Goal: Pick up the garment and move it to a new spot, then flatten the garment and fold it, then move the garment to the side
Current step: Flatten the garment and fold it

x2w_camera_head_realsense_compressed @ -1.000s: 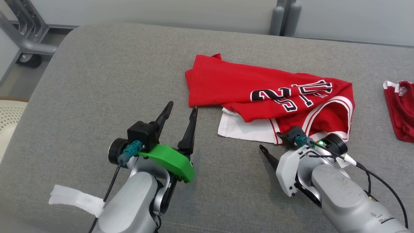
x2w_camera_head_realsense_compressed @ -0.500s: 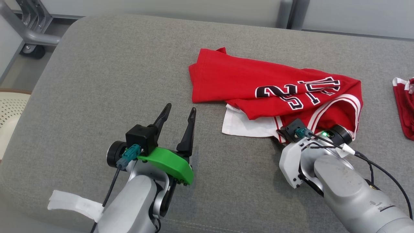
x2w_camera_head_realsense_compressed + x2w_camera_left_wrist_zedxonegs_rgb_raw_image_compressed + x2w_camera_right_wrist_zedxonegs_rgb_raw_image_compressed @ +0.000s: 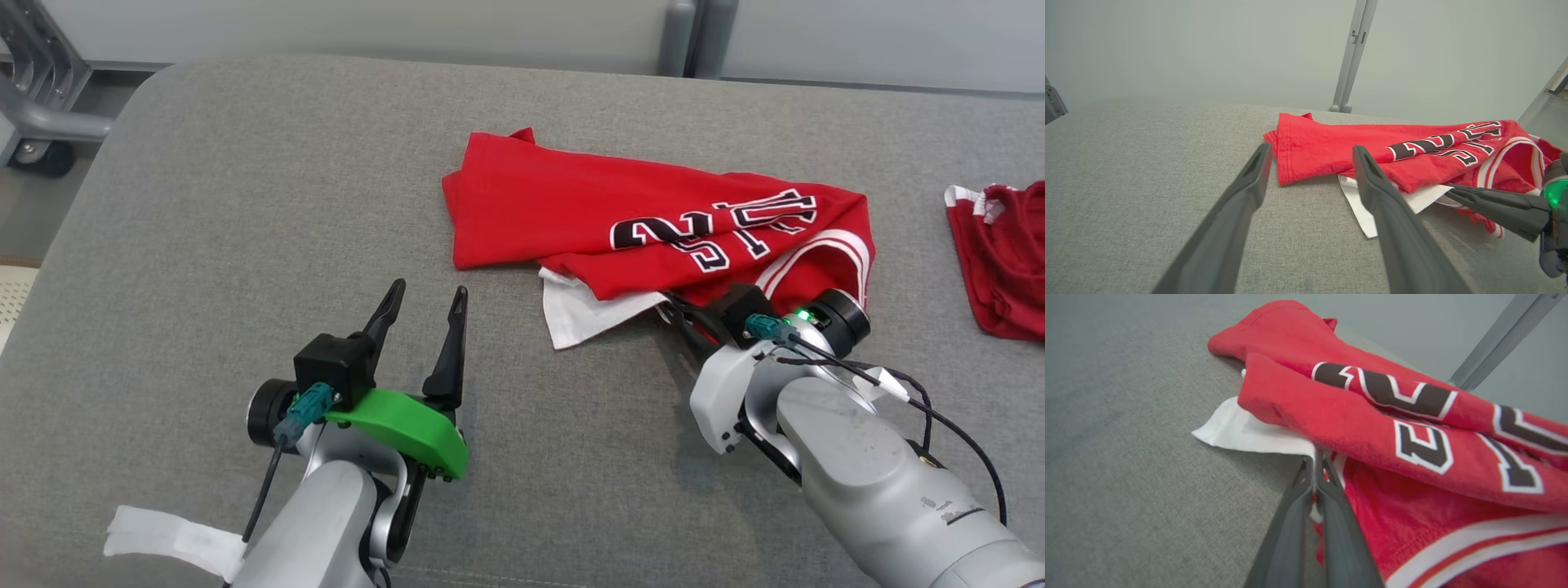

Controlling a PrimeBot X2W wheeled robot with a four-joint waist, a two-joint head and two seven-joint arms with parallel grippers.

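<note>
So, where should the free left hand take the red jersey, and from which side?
Take the jersey by its near left corner: the hem lies flat on the cushion, clear of the right hand, which is shut on the near edge. Come low from the front; the open left hand points that way.

Grey fabric surface (image 3: 245, 204); pale wall panels (image 3: 367, 33) behind.

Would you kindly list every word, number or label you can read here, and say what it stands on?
"2": black, white-edged, on the red jersey, likely.
Other black lettering beside it: folded over, not readable.
Small marks on the right forearm: too small to read.
</note>
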